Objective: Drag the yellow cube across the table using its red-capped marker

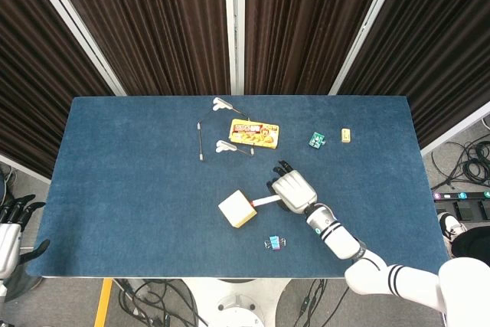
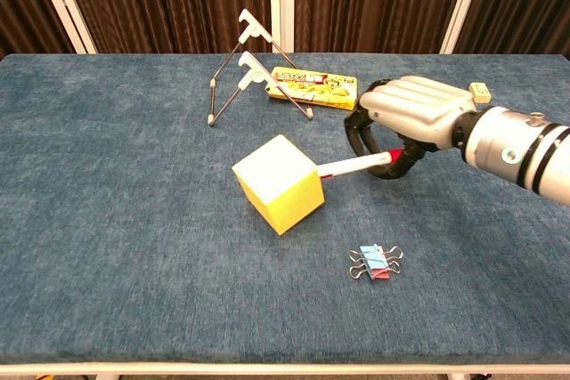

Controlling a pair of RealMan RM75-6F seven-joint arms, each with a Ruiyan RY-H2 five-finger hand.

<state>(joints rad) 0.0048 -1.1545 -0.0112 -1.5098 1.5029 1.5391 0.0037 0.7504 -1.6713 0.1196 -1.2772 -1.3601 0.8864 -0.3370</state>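
The yellow cube [image 1: 236, 209] [image 2: 278, 184] sits on the blue table, left of centre-front. A white marker [image 2: 349, 165] with a red cap sticks out of its right side. My right hand [image 1: 294, 191] [image 2: 405, 121] grips the marker's red-capped end, fingers curled around it, just right of the cube. My left hand [image 1: 11, 229] shows only at the head view's lower left edge, off the table, fingers spread and holding nothing.
A binder clip [image 2: 375, 262] [image 1: 276, 243] lies in front of my right hand. A yellow snack box [image 1: 254, 132] [image 2: 313, 87] and a folding metal stand [image 1: 214, 132] [image 2: 240, 73] lie behind the cube. Two small items [image 1: 317, 139] [image 1: 346, 135] sit at the back right.
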